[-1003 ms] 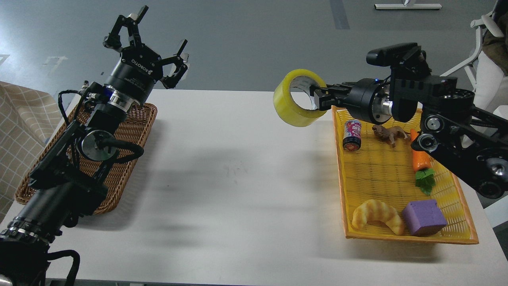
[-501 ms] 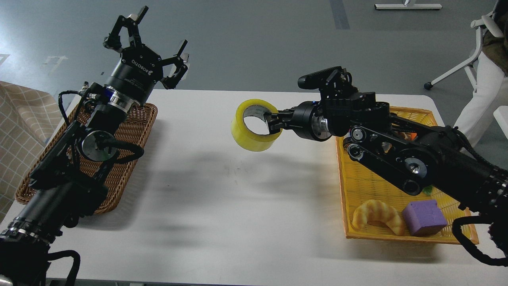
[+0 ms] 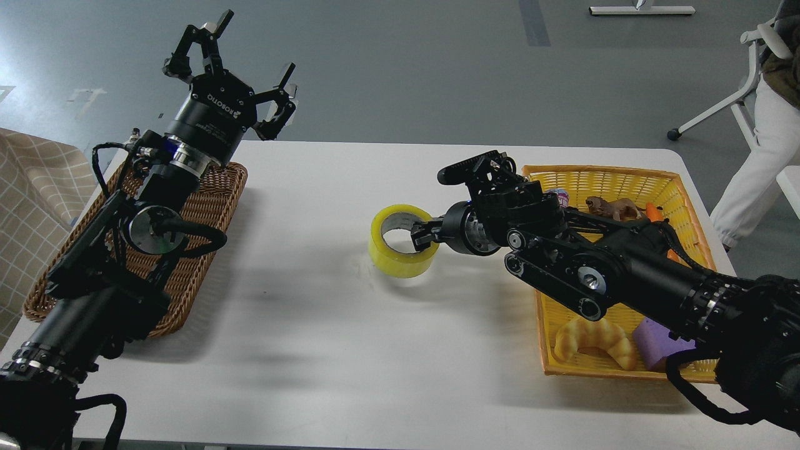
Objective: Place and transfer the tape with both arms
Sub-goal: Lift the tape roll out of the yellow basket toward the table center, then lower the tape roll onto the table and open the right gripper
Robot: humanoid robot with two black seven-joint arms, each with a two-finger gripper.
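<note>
The tape (image 3: 392, 257), a thick yellow roll with a grey-white core, is at the middle of the white table (image 3: 325, 350), at or just above its surface. My right gripper (image 3: 424, 239) reaches in from the right and is shut on the roll's right wall, with fingers inside and outside the ring. My left gripper (image 3: 232, 69) is open and empty, raised high above the far end of the brown wicker basket (image 3: 212, 206) at the left.
A yellow basket (image 3: 625, 181) at the right holds a croissant toy (image 3: 590, 340), a purple block (image 3: 650, 350), a small brown animal figure (image 3: 609, 206) and an orange carrot partly hidden by my right arm. A person and a chair stand at the far right.
My right arm carried the tape from above the yellow basket leftward and down to the middle of the table. The left arm has not moved.
</note>
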